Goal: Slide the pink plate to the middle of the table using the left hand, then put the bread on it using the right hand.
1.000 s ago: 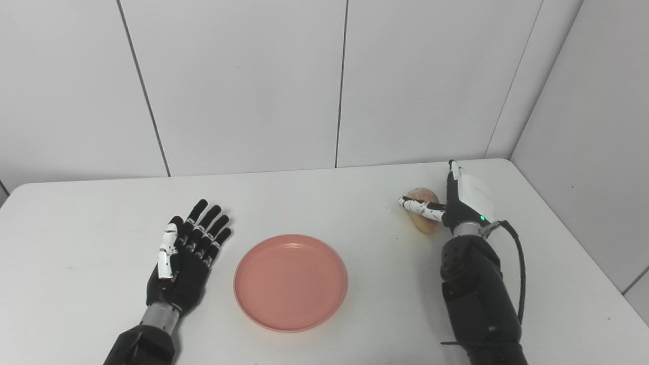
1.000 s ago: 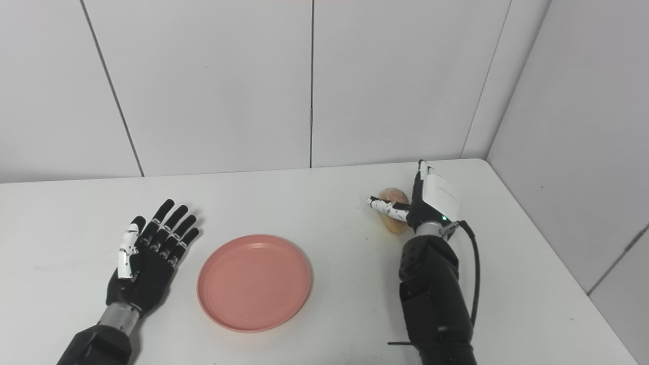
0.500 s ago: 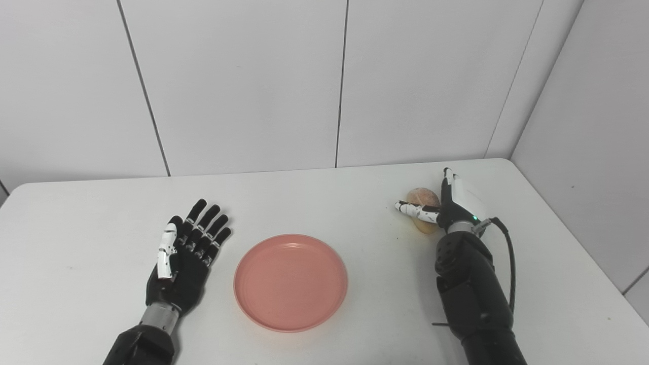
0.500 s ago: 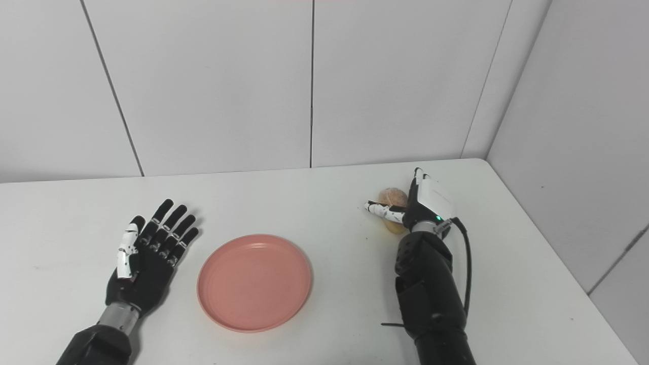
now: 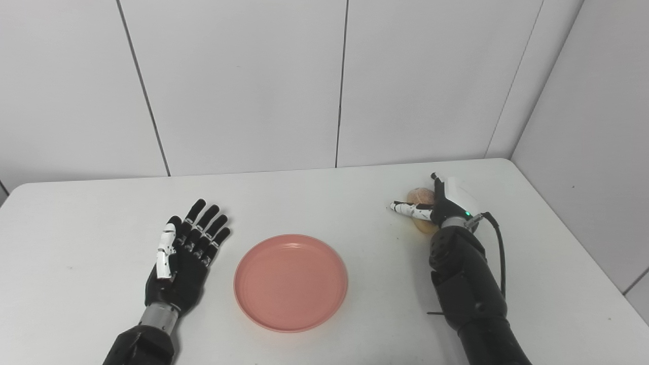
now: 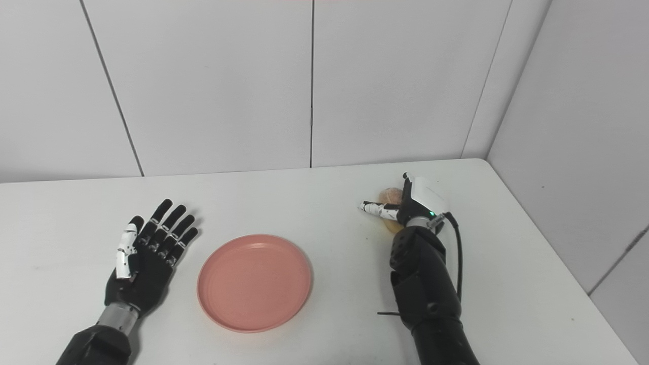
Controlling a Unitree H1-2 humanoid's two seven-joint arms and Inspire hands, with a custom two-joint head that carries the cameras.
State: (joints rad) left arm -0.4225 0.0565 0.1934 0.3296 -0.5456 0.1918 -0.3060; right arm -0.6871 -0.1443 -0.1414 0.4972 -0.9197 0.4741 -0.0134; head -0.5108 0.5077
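The pink plate (image 5: 290,282) lies flat on the white counter (image 5: 314,203), about midway between its left and right edges and close to the near edge, with nothing on it. The left robot hand (image 5: 186,253) rests on the counter just to the left of the plate, palm up, fingers spread apart and holding nothing; it does not touch the plate. The bread (image 5: 420,194), a small brown roll, sits on the counter toward the far right corner, well apart from the plate. The right robot hand (image 5: 437,205) is at the bread, its white-backed palm on the roll's right side and its thumb (image 5: 405,208) reaching across the near left side, so the roll is partly hidden. The fingers on the far side are out of sight, so whether the hand has closed on the bread cannot be told. The bread appears to rest on the counter surface.
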